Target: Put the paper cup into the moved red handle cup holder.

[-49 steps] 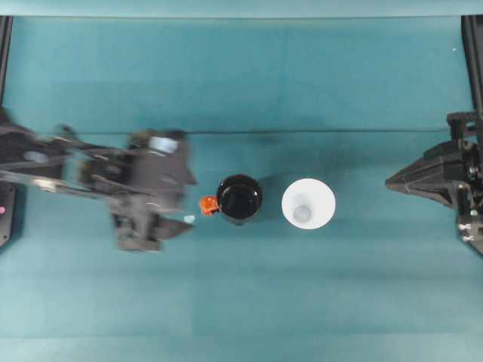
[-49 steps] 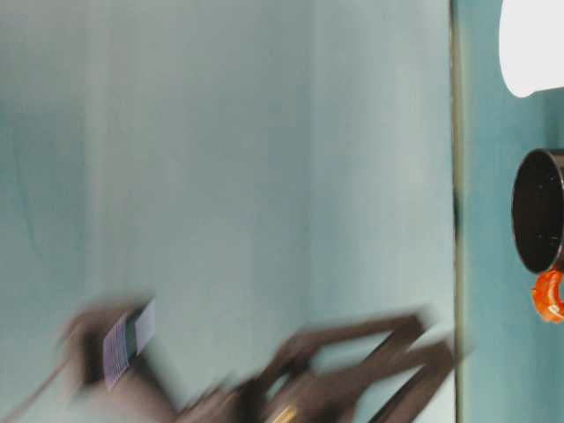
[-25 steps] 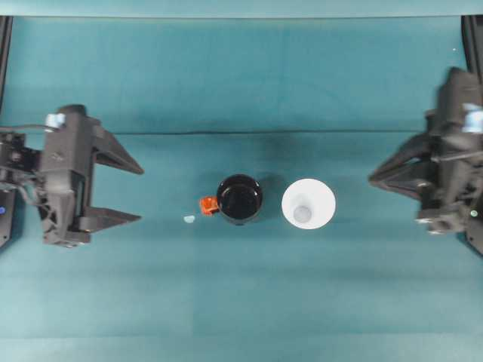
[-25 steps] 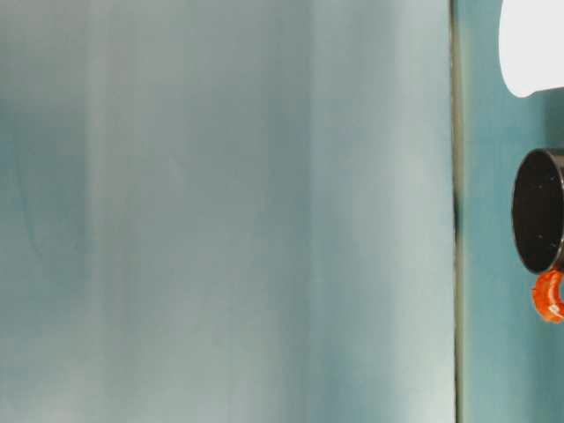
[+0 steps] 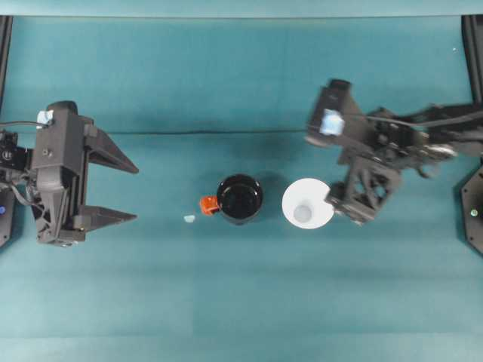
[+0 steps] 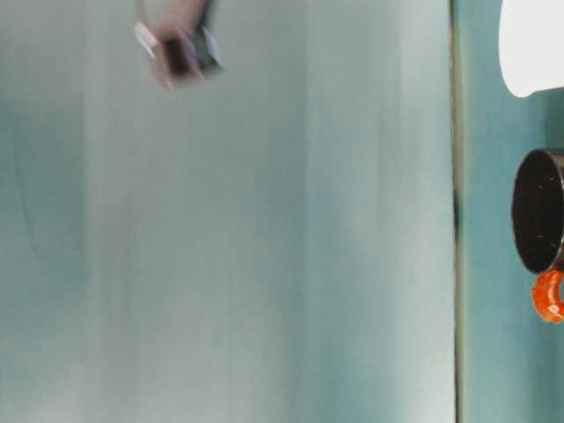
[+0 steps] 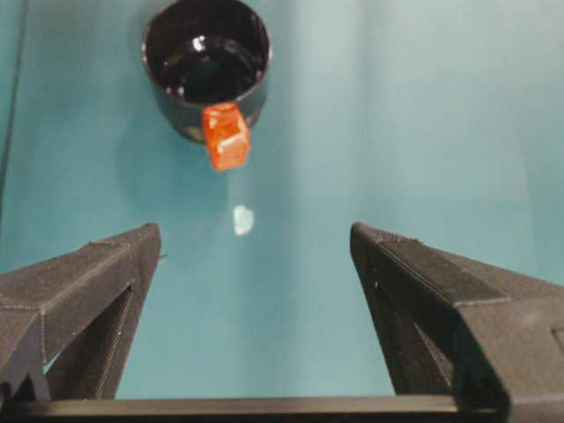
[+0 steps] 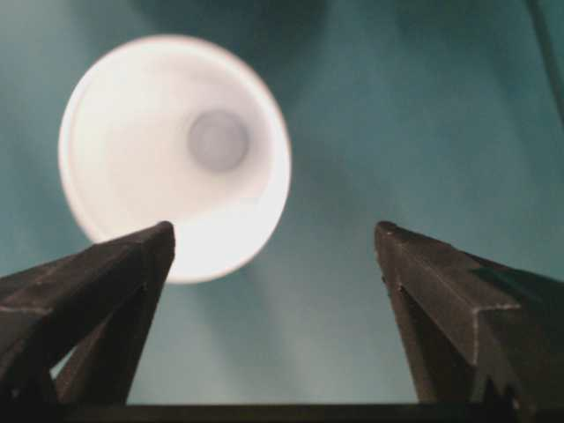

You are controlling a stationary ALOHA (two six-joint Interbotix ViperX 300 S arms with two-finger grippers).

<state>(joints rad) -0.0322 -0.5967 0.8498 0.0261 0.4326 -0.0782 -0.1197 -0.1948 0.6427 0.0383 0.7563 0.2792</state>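
**Holder placed, cup not yet grasped**

Overhead: the red handle cup holder [image 5: 239, 199] stands mid-table, the paper cup [image 5: 308, 204] just beside it, upright and empty-handed of me. My right gripper [image 5: 338, 202] hovers at the cup's rim; my left gripper [image 5: 128, 192] sits well apart, jaws wide.

Table-level: holder and cup stand separately — the blur above is probably my right arm.

Left wrist: wide jaws, holder ahead, nothing held.

Right wrist: wide jaws, cup ahead and off to one side. Grasp, lift and insertion all remain, I judge.
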